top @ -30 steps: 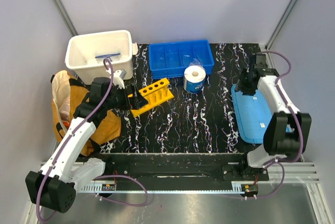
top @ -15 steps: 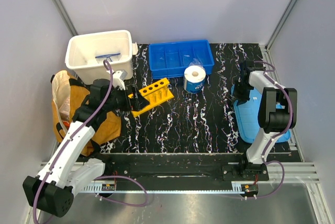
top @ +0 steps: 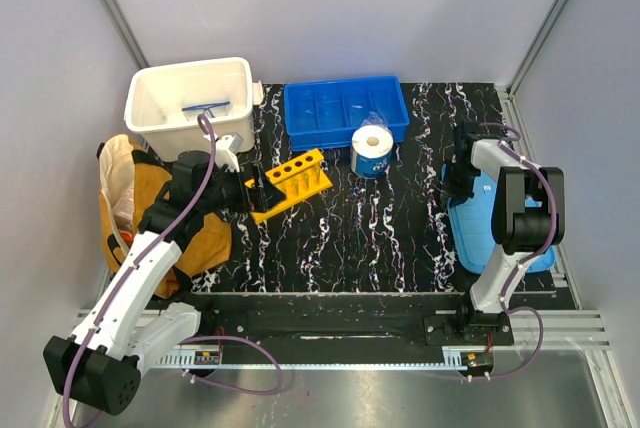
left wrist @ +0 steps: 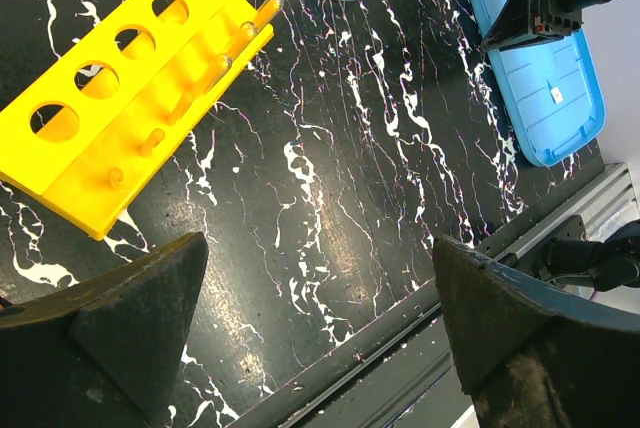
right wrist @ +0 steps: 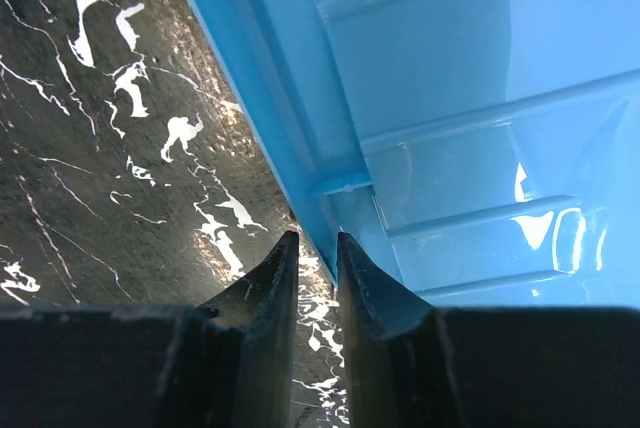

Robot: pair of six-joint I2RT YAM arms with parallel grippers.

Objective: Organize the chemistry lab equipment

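The yellow test-tube rack (top: pixel 295 180) lies tilted on the black marbled table, left of centre. It also shows in the left wrist view (left wrist: pixel 130 118), with a row of yellow pegs on it. My left gripper (top: pixel 256 191) is open and empty beside the rack's near left end, and its wrist view (left wrist: pixel 320 338) shows bare table between the jaws. My right gripper (top: pixel 458 181) is low at the left edge of the light-blue lid (top: pixel 492 223). In its wrist view (right wrist: pixel 318 248) the jaws are closing on the lid's rim (right wrist: pixel 330 188). Dark tubes and goggles are not clearly visible.
A white tub (top: pixel 190 98) stands at the back left with a blue-edged item (top: pixel 205 106) inside. A blue compartment bin (top: pixel 345 108) is at the back centre. The paper roll (top: pixel 372 151) stands before it. A tan-yellow bag (top: pixel 125 208) lies at the left edge.
My right arm has swung in and down from above the lid to its left rim. The left arm and the rack have barely moved.
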